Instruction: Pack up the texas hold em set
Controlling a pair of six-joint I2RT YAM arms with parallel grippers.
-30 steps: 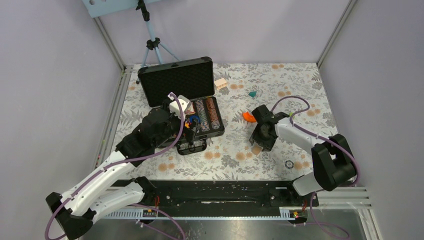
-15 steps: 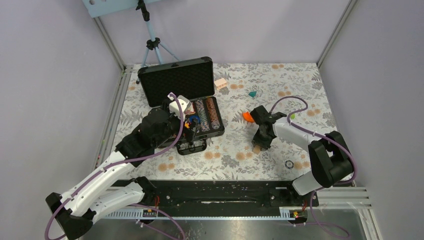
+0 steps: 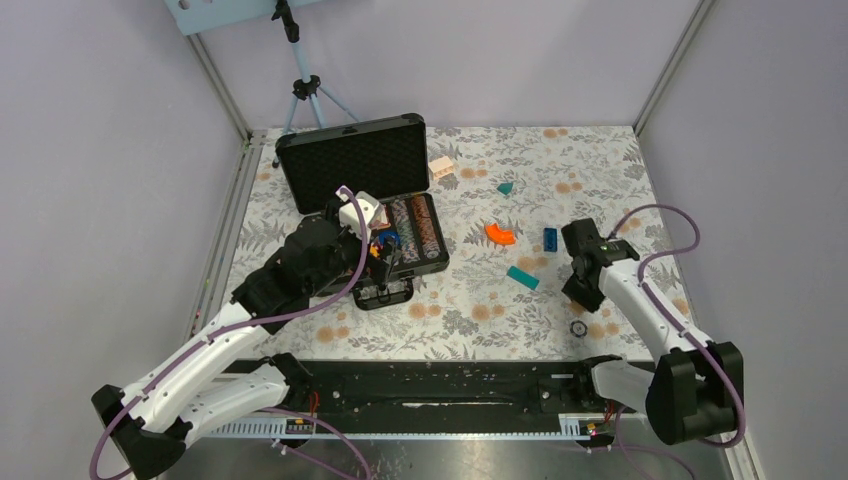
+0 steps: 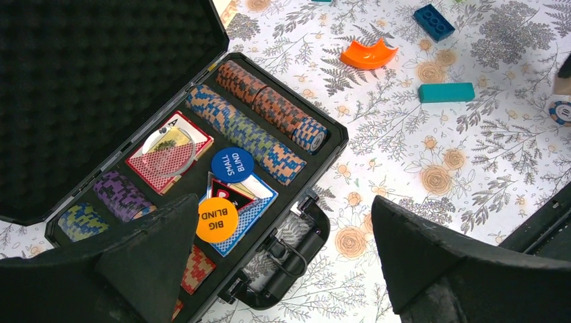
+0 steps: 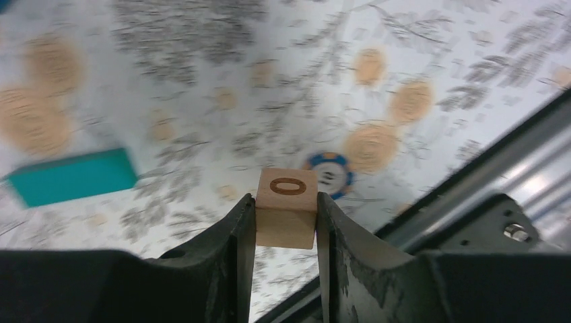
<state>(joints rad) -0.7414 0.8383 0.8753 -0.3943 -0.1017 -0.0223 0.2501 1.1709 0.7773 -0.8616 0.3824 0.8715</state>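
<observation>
The black case point(image 3: 355, 160) lies open at the back left, its lid up. Its tray holds rows of striped poker chips point(image 4: 256, 131), two card decks point(image 4: 172, 151), a blue disc point(image 4: 232, 165) and an orange disc point(image 4: 217, 219). My left gripper point(image 4: 283, 262) hangs open above the case handle point(image 4: 296, 245), holding nothing. My right gripper point(image 5: 286, 203) is shut on a small wooden cube point(image 5: 288, 225) marked with an "0", held above the table. One loose poker chip point(image 5: 328, 173) lies on the cloth just beyond it, near the front right point(image 3: 578, 327).
An orange curved block point(image 3: 499, 234), a teal bar point(image 3: 522, 277), a blue brick point(image 3: 551, 238), a small teal piece point(image 3: 506, 187) and a pale block point(image 3: 441, 167) lie on the flowered cloth. A tripod point(image 3: 300, 85) stands behind the case. The table's metal rail point(image 5: 485, 168) runs close to the right gripper.
My right arm has swung from beside the orange block to the right and nearer, carrying the wooden cube. The teal bar and blue brick now show. The left arm has not moved.
</observation>
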